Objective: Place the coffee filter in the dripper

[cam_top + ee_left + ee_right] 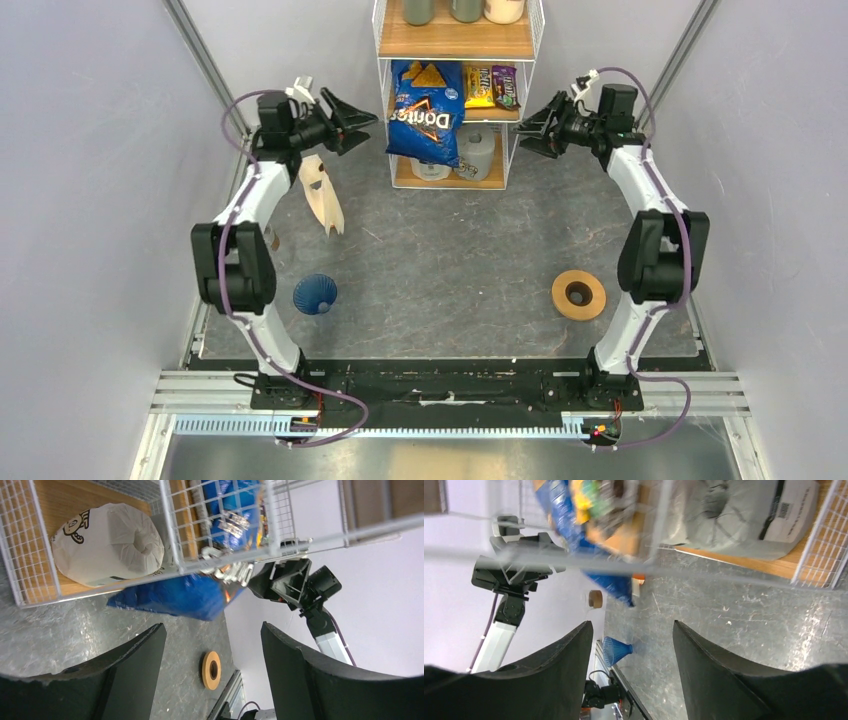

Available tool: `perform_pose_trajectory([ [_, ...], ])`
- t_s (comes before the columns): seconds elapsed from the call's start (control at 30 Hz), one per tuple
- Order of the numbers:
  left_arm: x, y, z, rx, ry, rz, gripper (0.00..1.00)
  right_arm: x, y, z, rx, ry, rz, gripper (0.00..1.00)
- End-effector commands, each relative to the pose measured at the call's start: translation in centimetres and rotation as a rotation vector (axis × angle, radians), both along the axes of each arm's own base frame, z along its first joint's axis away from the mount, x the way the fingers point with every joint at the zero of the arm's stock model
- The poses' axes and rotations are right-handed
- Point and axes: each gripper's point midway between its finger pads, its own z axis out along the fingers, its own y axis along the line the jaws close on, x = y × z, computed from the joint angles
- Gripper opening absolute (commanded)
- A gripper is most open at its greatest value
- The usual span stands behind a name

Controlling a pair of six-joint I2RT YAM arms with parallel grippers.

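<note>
The dark blue ribbed dripper point(315, 294) stands mouth-up on the grey table at the near left; in the right wrist view it point(616, 650) shows far off between my fingers. No white coffee filter shows in any view. My left gripper point(352, 120) is open and empty, held high at the back left and facing the shelf; its wrist view point(213, 627) shows nothing between the jaws. My right gripper point(530, 125) is open and empty, held high at the back right, also facing the shelf point(632, 625).
A tan flat wedge-shaped piece point(322, 195) lies below the left gripper. A tan ring with a dark hole point(578, 294) lies at the near right and also shows in the left wrist view point(211, 670). A wire shelf point(455, 45) at the back holds a Doritos bag point(425, 110), paper rolls and snacks.
</note>
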Motion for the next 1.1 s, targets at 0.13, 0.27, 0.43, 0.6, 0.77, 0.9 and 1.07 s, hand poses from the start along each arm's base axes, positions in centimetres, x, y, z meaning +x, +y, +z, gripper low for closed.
perform_pose_trajectory([
  [0.13,-7.0,6.0,5.1,0.150,-0.109,0.073,0.78,-8.7,1.0,5.7,-0.089,-0.167,0.094,0.74],
  [0.27,-11.1,10.4,4.3,0.268,-0.035,0.120,0.79,-13.1,1.2,5.6,-0.156,-0.173,0.139,0.81],
  [0.43,-17.3,15.6,3.5,0.540,0.019,0.131,0.87,-17.9,2.2,3.4,-0.331,-0.191,0.238,0.91],
  [0.6,-22.7,20.7,0.4,0.828,0.204,0.143,0.93,-19.9,2.6,1.9,-0.397,-0.179,0.282,0.97],
  [0.77,-25.7,24.8,-1.7,1.037,0.374,0.221,0.95,-20.2,2.8,1.5,-0.431,-0.180,0.294,0.97],
  [0.9,-26.8,25.9,-2.9,1.093,0.443,0.233,0.96,-20.3,2.7,1.1,-0.455,-0.187,0.306,0.97],
  [1.07,-26.9,26.5,-5.2,1.096,0.516,0.265,0.97,-20.5,2.8,0.6,-0.450,-0.183,0.321,0.97],
])
